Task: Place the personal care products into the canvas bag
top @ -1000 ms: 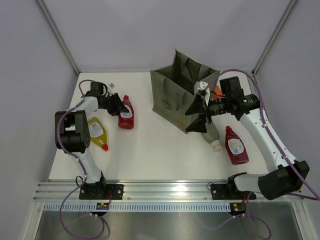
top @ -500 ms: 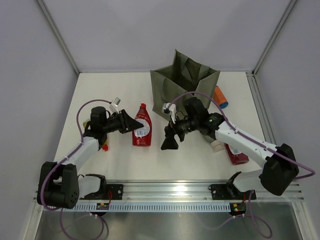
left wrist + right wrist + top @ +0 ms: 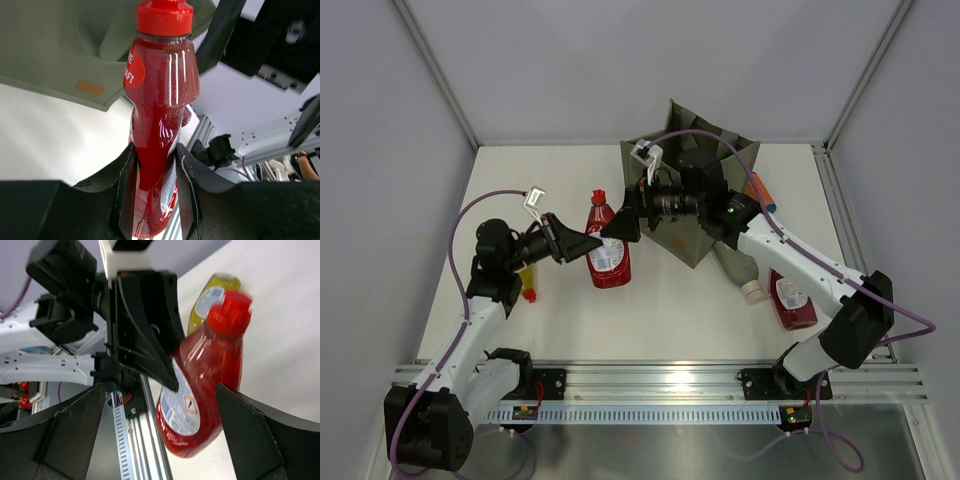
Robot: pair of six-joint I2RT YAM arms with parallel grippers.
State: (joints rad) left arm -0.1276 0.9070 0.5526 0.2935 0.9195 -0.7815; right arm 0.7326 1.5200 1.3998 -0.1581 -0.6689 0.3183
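Observation:
My left gripper (image 3: 586, 243) is shut on a red bottle (image 3: 606, 250) with a white label. It grips the lower body (image 3: 162, 100), and the red cap points toward the back of the table. The left wrist view shows the bag's wall (image 3: 55, 45) with its orange mark beyond the bottle. My right gripper (image 3: 620, 228) is open, right by the bottle's neck. In the right wrist view the bottle (image 3: 205, 390) sits between the wide-apart fingers (image 3: 260, 440), which do not touch it. A grey-green bottle (image 3: 740, 270), a dark red one (image 3: 790, 298) and an orange one (image 3: 760, 192) lie right of the bag.
A yellow bottle (image 3: 523, 272) with a red cap lies on the table under the left arm and also shows in the right wrist view (image 3: 212, 295). The right arm reaches across the front of the bag. The aluminium rail (image 3: 650, 380) runs along the near edge.
The left gripper has lifted the red bottle higher, just left of the bag. The right gripper left the bag, swung out over the table, then came up to the bottle.

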